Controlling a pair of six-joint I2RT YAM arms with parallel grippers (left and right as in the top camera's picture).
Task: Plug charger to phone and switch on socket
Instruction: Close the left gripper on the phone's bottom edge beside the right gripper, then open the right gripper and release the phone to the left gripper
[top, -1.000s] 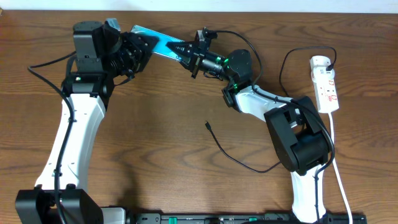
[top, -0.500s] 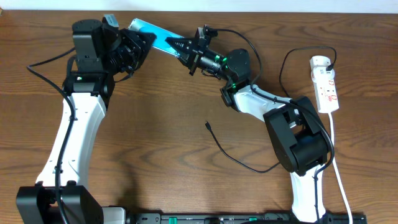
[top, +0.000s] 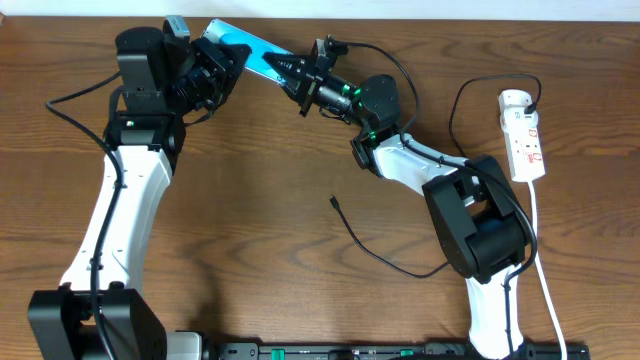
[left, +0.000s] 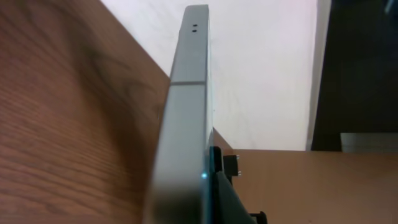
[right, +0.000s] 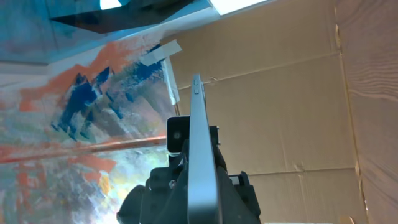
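Little room apparently separates phone (top: 248, 48) from table edge (top: 420, 20).

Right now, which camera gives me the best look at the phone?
The overhead view. There the phone shows its blue-teal screen and its whole length. The left wrist view catches only its thin grey side edge, and the right wrist view also sees it edge-on, so the screen is hidden in both.
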